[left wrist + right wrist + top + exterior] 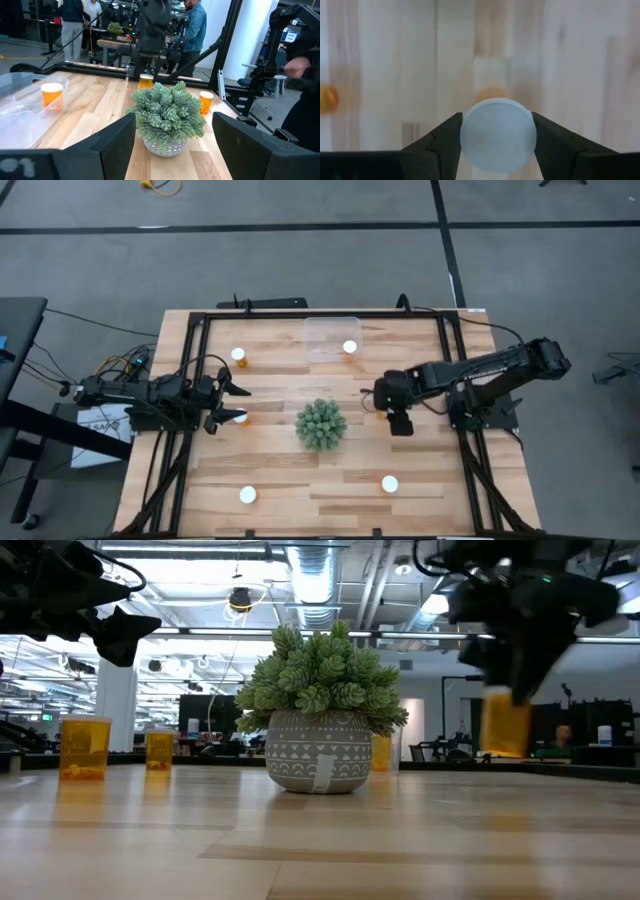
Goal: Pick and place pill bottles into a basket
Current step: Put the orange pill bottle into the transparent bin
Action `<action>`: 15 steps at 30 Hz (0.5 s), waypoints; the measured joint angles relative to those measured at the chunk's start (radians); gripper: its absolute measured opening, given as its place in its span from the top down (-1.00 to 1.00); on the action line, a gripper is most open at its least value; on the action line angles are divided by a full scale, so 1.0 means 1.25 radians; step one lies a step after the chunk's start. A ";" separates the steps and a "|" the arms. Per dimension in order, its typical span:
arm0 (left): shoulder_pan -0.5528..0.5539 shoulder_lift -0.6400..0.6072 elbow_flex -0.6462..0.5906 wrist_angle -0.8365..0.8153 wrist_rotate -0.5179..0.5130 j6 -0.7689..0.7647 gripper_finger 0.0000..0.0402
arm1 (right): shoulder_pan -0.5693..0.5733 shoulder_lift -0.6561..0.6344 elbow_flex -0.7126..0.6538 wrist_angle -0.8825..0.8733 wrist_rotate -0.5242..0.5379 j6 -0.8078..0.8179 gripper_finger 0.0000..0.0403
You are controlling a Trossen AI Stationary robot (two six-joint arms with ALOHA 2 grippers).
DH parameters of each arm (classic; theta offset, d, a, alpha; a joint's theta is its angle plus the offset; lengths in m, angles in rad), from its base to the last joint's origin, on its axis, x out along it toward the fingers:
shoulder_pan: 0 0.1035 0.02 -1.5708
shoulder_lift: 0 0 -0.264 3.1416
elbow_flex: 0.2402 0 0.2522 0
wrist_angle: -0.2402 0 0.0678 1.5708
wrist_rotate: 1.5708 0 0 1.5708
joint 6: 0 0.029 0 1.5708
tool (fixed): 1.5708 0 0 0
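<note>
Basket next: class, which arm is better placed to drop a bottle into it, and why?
Right. The right claw is shut on a pill bottle, raised off the table just right of the plant. The basket holds one bottle. The left claw is open and holds nothing.

Right wrist view: held pill bottle [498,135] shows its blurred white cap, orange body mostly hidden below. Low view: right gripper [520,640] cut by top edge; basket [385,752] mostly hidden behind plant [322,690].
</note>
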 joint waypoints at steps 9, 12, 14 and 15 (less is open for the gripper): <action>0.000 0.000 0.000 0.000 0.000 0.000 -0.26 | -0.142 0.000 0.157 0.059 0.000 -0.072 0.04; 0.000 0.000 0.000 0.000 0.000 0.000 -0.26 | -0.197 0.000 0.208 0.098 0.001 -0.098 0.04; 0.000 0.000 0.000 0.000 0.000 0.000 -0.26 | -0.234 0.000 0.236 0.129 0.007 -0.120 0.04; 0.000 0.000 0.000 0.000 0.000 0.000 -0.26 | -0.252 0.000 0.247 0.144 0.015 -0.133 0.04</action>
